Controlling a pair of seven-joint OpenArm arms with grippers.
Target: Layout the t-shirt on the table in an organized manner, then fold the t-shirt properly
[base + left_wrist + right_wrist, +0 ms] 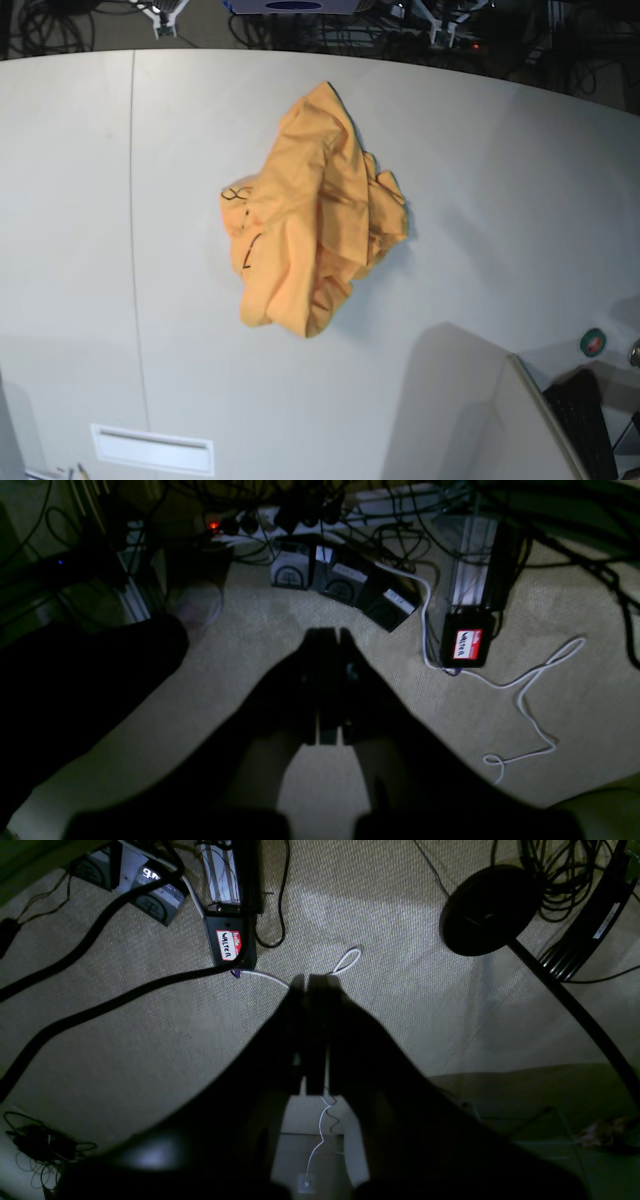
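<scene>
Orange-yellow cotton lay heaped near the middle of the broad, smooth white tabletop (500,180): the short-sleeved t-shirt (310,215) was crumpled into a loose mound, folded over itself in several thick ridges, with only scraps of its black cursive print showing at the left edge of the pile. A thin dark seam line (133,200) ran down the table well to the left of it, and a small green roll of tape (594,341) sat far off near the lower right corner.

Neither arm was over the table in the base view. The left wrist view showed the black left gripper (327,640) clenched on nothing, its tips pressed together above beige carpet (250,630), a white cable (530,680) and a black box with a red name sticker (467,644). The right gripper (315,982) was likewise clamped empty, hanging over the same carpet beside a black round stand base (487,910).

The garment looked light, limp and not slippery; it would probably sag and drag rather than keep any shape, and layers could lift together. No collar, hem or sleeve could be told apart in the heap. A sensible first hold seemed to be the outer free edges, such as the top peak and the lower lobe, pinching a single layer so the cloth could be drawn apart.
</scene>
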